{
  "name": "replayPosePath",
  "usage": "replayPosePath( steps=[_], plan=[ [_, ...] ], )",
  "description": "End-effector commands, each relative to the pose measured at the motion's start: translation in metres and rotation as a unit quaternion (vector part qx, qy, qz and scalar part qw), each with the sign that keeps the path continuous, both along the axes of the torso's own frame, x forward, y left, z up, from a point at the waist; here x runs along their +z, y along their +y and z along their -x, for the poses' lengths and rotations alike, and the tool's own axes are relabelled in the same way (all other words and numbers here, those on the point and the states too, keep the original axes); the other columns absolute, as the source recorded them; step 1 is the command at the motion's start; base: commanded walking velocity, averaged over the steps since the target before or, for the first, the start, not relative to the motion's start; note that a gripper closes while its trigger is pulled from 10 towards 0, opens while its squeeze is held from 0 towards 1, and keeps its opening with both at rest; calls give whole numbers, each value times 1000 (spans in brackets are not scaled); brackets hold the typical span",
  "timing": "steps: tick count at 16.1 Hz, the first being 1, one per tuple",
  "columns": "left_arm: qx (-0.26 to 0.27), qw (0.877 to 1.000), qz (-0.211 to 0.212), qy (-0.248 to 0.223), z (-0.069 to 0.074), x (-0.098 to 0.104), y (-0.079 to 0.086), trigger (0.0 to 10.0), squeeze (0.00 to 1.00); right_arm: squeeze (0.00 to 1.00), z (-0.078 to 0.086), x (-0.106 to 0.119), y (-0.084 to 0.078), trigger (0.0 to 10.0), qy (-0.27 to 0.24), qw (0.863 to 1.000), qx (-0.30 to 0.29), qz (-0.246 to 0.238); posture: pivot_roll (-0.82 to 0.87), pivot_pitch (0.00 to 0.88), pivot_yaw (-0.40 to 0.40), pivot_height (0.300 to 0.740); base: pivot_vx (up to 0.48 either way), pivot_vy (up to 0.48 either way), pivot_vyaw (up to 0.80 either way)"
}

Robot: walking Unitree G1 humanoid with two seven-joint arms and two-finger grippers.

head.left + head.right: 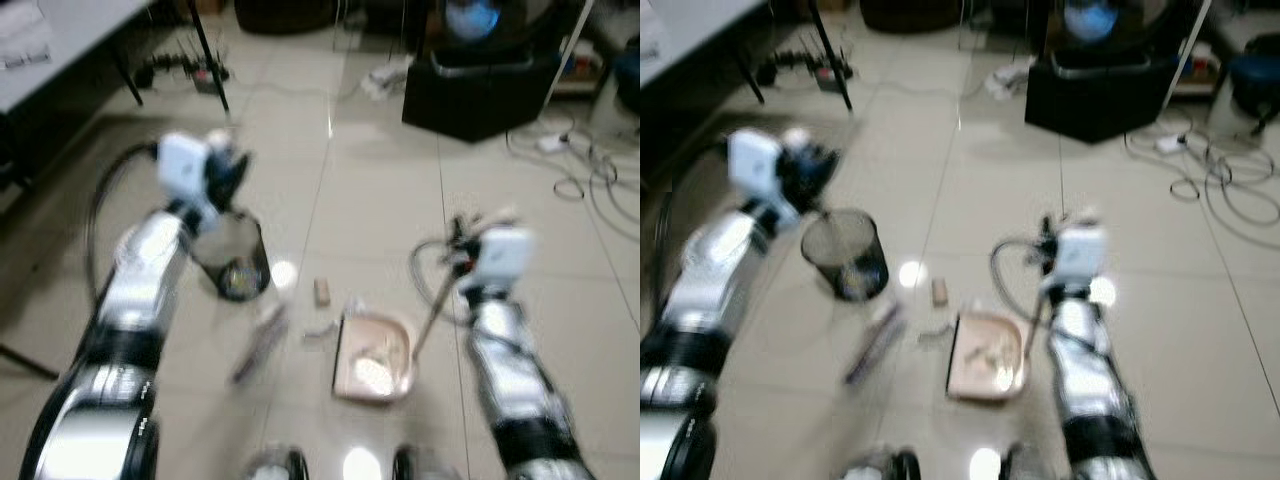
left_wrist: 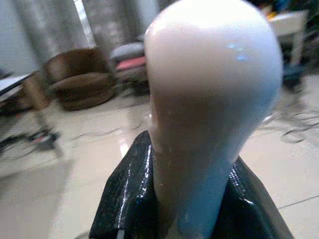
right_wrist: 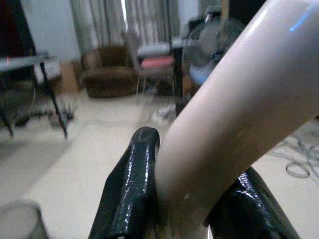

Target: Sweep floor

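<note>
The picture is blurred. My left gripper (image 1: 222, 170) is raised at the left, shut on the cream rounded top of a broom handle (image 2: 209, 99). The broom's head (image 1: 260, 343) rests on the tiles below it. My right gripper (image 1: 458, 258) is shut on the cream dustpan handle (image 3: 234, 114), which slants down to the pink dustpan (image 1: 341, 365) on the floor in front of my feet. Pale scraps lie inside the pan. A small brown piece (image 1: 322, 290) and a grey scrap (image 1: 320, 330) lie on the tiles between broom head and pan.
A black mesh bin (image 1: 235, 258) stands under my left gripper. A black box with a fan (image 1: 480, 85) is at the back right, with loose cables (image 1: 585, 170) beside it. A white table (image 1: 50, 40), its leg (image 1: 212, 60) and a power strip (image 1: 185, 68) are back left.
</note>
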State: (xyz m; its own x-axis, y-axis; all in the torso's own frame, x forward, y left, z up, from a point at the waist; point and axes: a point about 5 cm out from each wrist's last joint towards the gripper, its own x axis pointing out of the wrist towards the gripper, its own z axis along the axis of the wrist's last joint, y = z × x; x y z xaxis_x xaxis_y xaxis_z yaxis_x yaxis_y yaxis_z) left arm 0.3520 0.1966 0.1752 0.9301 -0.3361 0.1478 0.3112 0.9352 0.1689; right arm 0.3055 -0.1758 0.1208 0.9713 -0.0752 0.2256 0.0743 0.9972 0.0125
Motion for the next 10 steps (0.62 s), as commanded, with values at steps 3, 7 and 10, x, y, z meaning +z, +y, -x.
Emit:
replayPosePath(
  steps=[3,7,10],
  plan=[
    [67,998,-1,14,16,-16,15,10000,0,0,3,43,-4,10000,-54,998,7,-33,-76,0,94,740,0,0,0],
    [102,995,-2,13,45,-31,10,10000,0,0,-2,91,-7,10000,-81,994,15,-75,-81,0,96,740,0,0,0],
    [121,992,4,16,60,-38,-1,10000,0,0,-7,123,-7,10000,-91,991,22,-94,-77,0,93,740,81,0,0]
  ],
)
